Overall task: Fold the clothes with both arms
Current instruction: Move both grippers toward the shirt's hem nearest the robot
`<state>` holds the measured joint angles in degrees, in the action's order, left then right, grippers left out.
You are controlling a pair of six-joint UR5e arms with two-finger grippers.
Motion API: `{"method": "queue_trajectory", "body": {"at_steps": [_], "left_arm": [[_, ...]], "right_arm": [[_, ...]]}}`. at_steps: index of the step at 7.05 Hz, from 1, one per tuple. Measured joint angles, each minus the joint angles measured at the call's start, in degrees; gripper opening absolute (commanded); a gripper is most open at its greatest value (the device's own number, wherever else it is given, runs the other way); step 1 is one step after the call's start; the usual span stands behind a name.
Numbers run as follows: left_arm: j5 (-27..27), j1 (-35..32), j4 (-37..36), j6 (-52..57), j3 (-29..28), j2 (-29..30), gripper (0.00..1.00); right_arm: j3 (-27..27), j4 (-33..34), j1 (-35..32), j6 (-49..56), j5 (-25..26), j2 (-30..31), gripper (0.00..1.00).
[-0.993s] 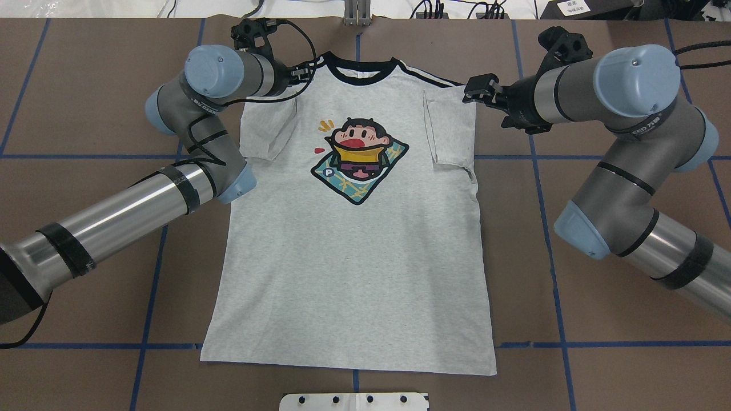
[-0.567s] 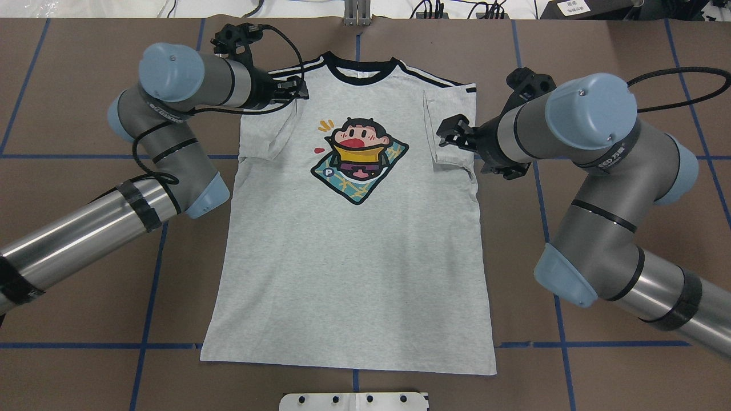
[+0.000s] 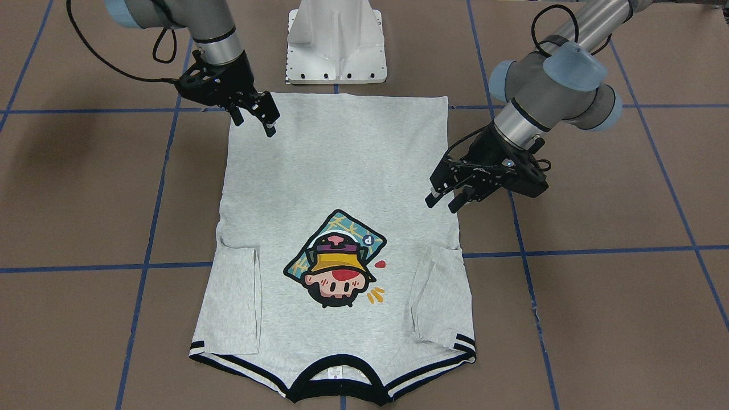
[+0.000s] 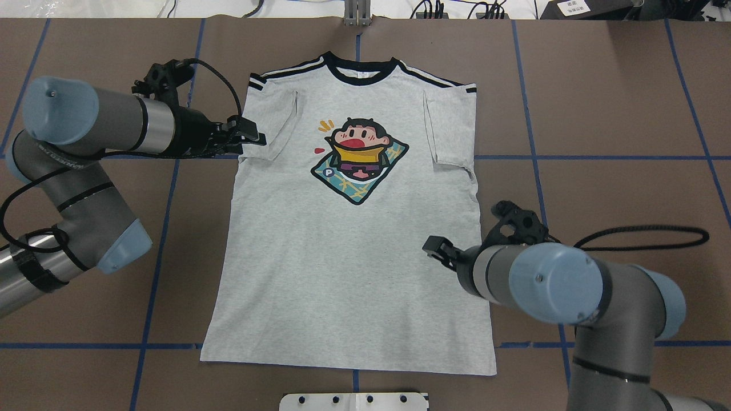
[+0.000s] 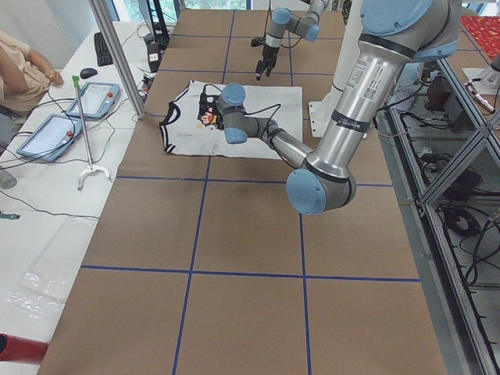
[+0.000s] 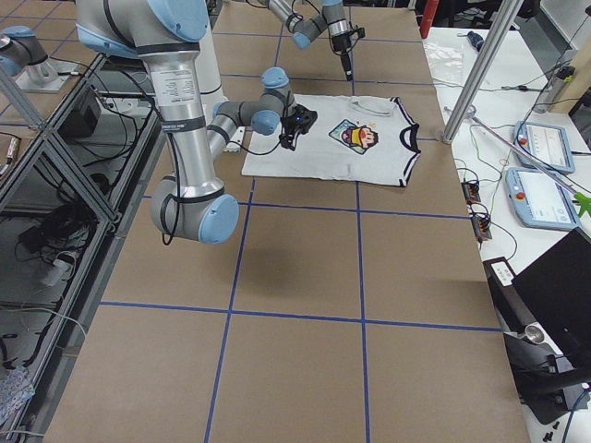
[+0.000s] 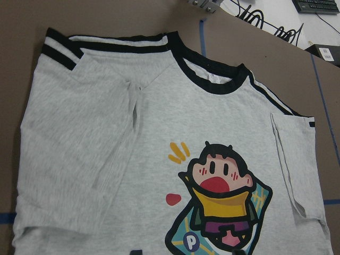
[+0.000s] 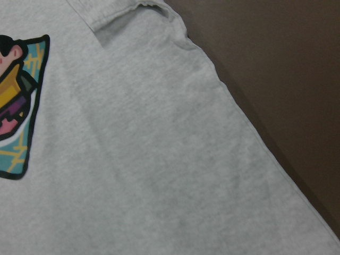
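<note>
Fabric lies flat and face up on the table (image 4: 599,114): the grey T-shirt (image 4: 342,274) is spread straight out in front of the white pedestal (image 3: 336,40). Its long axis runs directly away from the pedestal, with the hem at the near end and the black neck band (image 4: 360,77) at the far end.

Both sleeves (image 4: 274,125) are already turned in over the chest, one on each side of the cartoon print (image 4: 358,160). That leaves the outline close to a plain rectangle with only light wrinkles along the side seams.

The left gripper (image 3: 442,203) hangs at the shirt's side edge on the robot's left, about halfway along the shirt from the pedestal. Its fingers are spread and hold nothing.

The right gripper (image 3: 254,126) is on the opposite side and much closer to the pedestal, above the hem-end cloth. Its fingers are also spread and empty. It is well above the fabric.

Each arm is therefore on its own side of the long axis, the right nearer the hem and the left farther up. A lengthwise fold would probably need both to come down onto matching points at one end.
</note>
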<state>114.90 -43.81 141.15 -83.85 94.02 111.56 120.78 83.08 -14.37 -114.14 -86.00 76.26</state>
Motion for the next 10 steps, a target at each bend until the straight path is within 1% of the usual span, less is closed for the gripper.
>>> {"method": "queue_trajectory", "body": {"at_steps": [1,2,3,5,6,10], "left_arm": [[2.17,0.4,-0.59,-2.06,2.85,-2.23,0.66],[4.46,0.59,-1.08,-3.06,5.36,-3.64,0.66],[5.51,0.69,-1.32,-3.43,7.17,-5.08,0.68],[5.48,1.17,-1.43,-3.51,8.08,-6.4,0.68],[5.36,1.29,-1.42,-3.46,8.2,-6.65,0.68],[5.28,1.44,-1.4,-3.43,8.47,-6.88,0.69]], "right_arm": [[2.28,4.55,5.66,-4.95,4.25,1.11,0.96],[3.32,6.66,9.8,-10.0,7.43,2.64,0.92],[3.61,7.39,12.54,-14.17,9.32,3.97,0.9],[3.37,7.6,14.67,-19.47,10.21,5.61,0.89],[3.03,7.49,14.96,-20.47,10.1,6.5,0.88],[1.18,7.41,15.56,-21.22,9.0,7.0,0.85]]}}
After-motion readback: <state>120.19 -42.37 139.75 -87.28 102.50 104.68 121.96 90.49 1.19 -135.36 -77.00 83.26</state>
